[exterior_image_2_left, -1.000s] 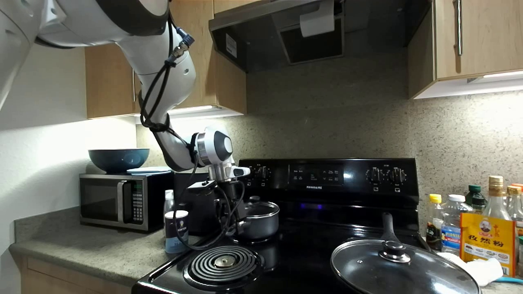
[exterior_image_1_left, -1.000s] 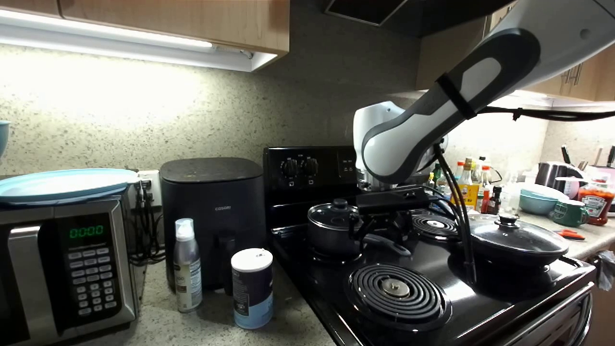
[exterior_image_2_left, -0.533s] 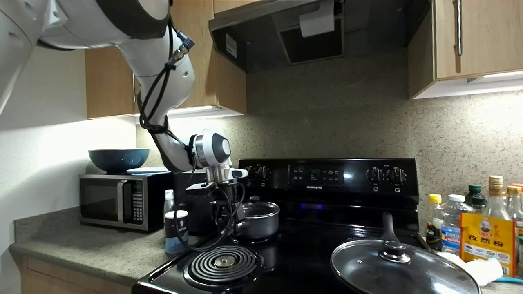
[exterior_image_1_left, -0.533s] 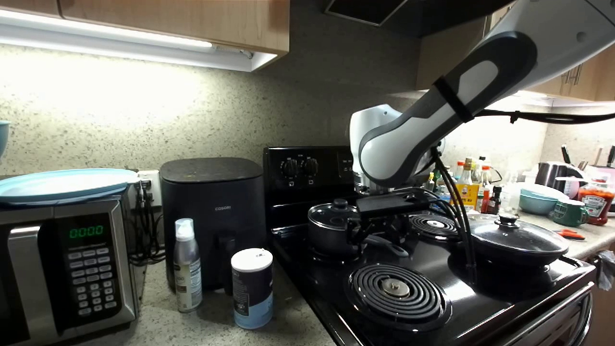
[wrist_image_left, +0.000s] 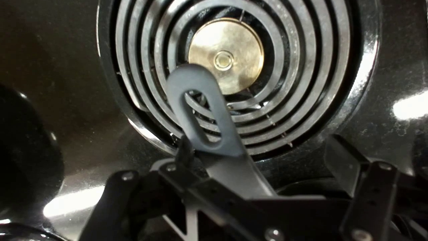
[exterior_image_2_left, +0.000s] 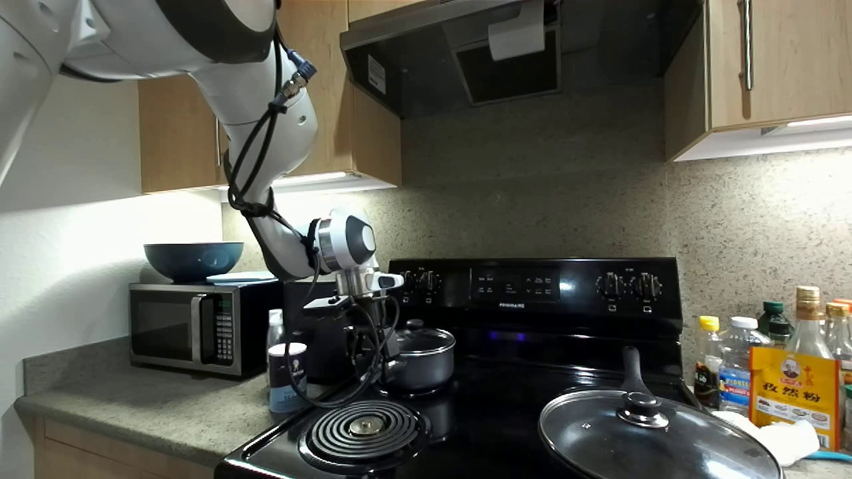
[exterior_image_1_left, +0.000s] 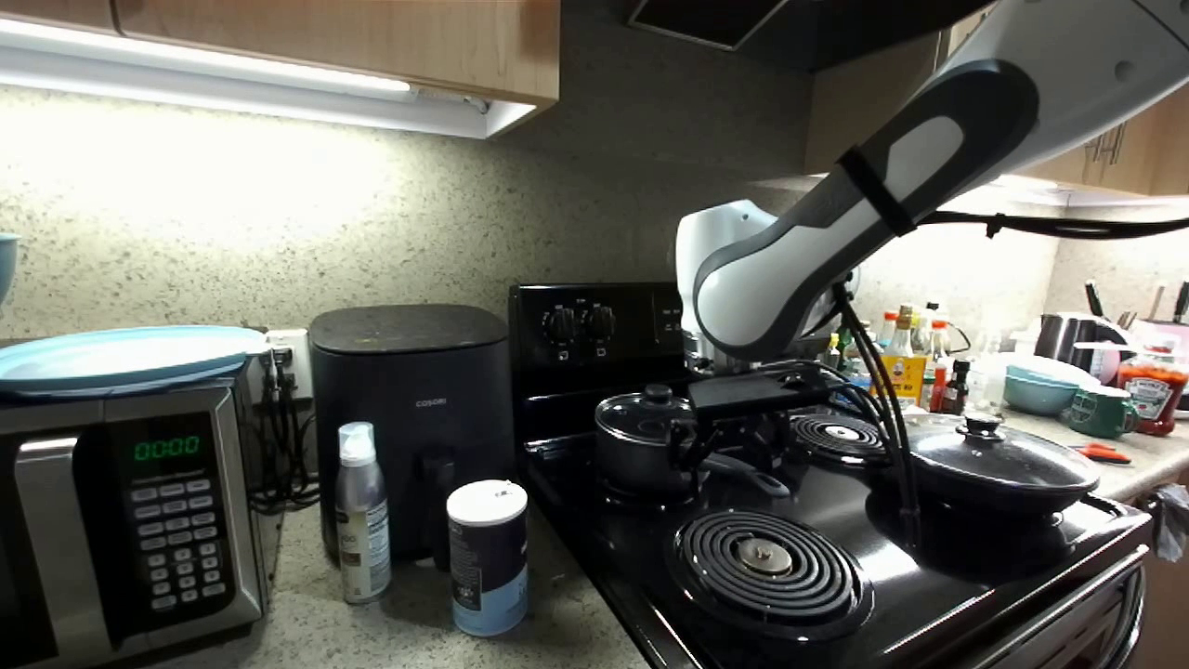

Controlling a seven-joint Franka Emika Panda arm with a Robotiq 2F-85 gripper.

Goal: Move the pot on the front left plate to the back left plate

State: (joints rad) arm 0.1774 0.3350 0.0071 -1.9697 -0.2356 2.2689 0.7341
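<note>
Dark grey, glass-lidded pot (exterior_image_2_left: 425,360)

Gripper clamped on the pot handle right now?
No, in the wrist view the gripper stands open, with a clear gap at one side of the pot handle.

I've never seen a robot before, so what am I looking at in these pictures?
The big white thing is a robot arm, and the black gripper is its hand. Two pictures come from cameras standing outside the robot; the close-up is taken from its wrist. On the black stove, a grey saucepan with a glass lid stands at the back left, behind a coil burner. A lidded frying pan sits front right. Nothing is gripped: the fingers are wide apart, and the close-up shows the saucepan's handle between them.
</note>
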